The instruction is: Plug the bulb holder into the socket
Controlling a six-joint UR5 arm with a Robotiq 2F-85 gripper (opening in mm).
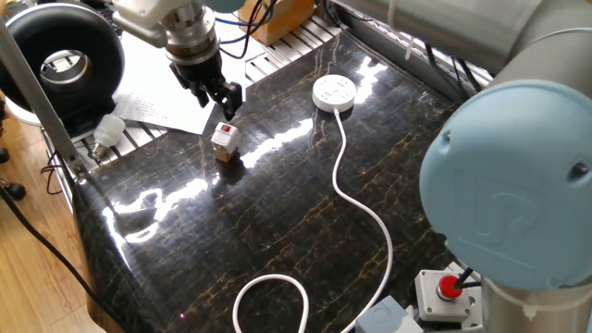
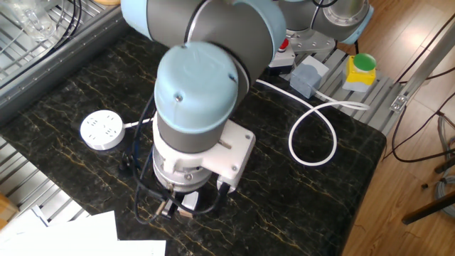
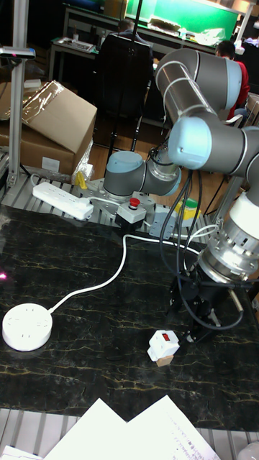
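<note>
Holder upright on the dark counter, red patch up, seated on a small brown cube. Gripper just beyond it, fingers spread open and empty, not touching. Socket well apart toward the far right, cord trailing to the near edge.

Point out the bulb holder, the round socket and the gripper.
bulb holder [image 1: 224,140]: one fixed view, on its white upper face, just under the red patch.
socket [image 1: 333,92]: one fixed view, on the middle of its holed top.
gripper [image 1: 224,104]: one fixed view, midway between the black fingertips.
</note>
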